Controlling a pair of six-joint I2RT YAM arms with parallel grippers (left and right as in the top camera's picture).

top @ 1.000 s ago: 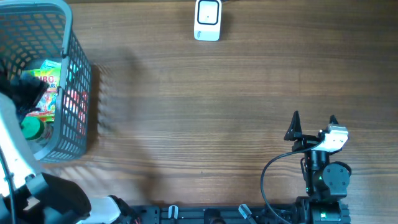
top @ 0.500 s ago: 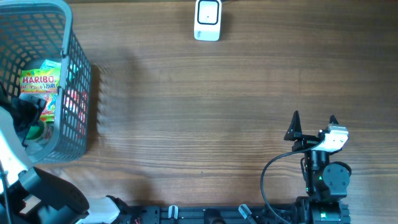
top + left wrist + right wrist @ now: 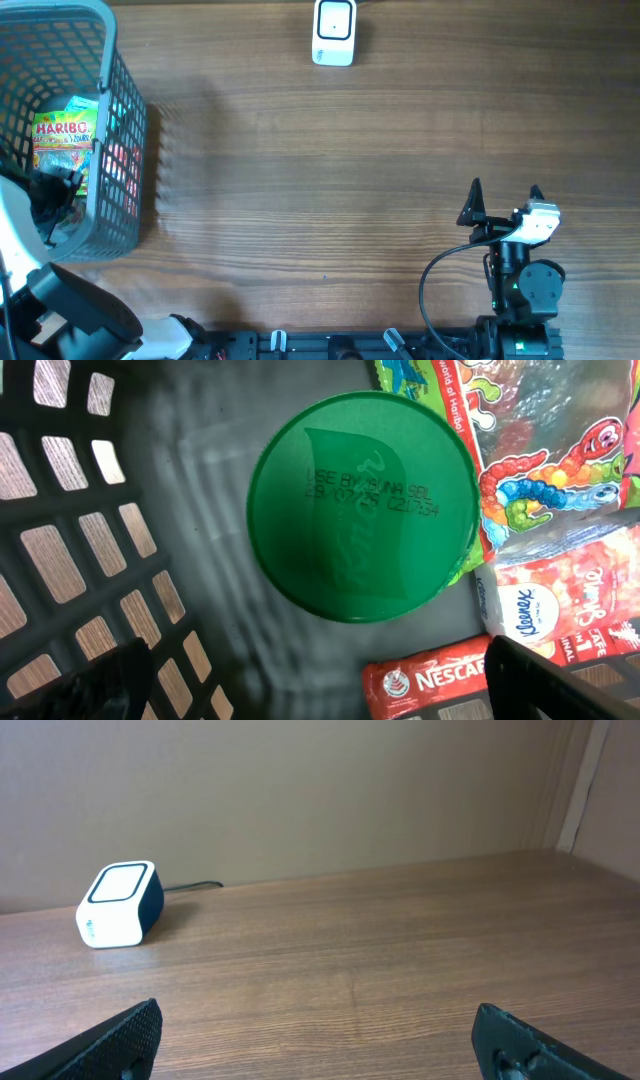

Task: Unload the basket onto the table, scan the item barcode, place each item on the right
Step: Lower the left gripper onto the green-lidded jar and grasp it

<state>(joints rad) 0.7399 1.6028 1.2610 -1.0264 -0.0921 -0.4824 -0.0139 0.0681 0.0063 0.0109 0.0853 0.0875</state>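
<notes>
Several items lie in the grey mesh basket [image 3: 112,70] at the left. In the left wrist view a green round lid [image 3: 360,505] with a printed date sits straight below the camera. Round it lie a Haribo sweets bag [image 3: 545,450], a Kleenex pack [image 3: 545,610] and a red Nescafe packet [image 3: 430,685]. My left gripper [image 3: 320,700] hangs open inside the basket [image 3: 70,550] above the lid, touching nothing. From overhead it [image 3: 55,198] covers the lid, beside the Haribo bag [image 3: 65,135]. The white scanner [image 3: 334,32] stands at the table's far edge. My right gripper [image 3: 505,198] is open and empty.
The basket walls close in tightly around my left gripper. The scanner [image 3: 118,905] shows far left in the right wrist view, its cable running back to a wall behind it. My right gripper [image 3: 320,1050] hovers over bare wood near the table's front right.
My left gripper has slid toward the basket's near end, off the Haribo bag and over the green lid. The right arm has stayed still.
</notes>
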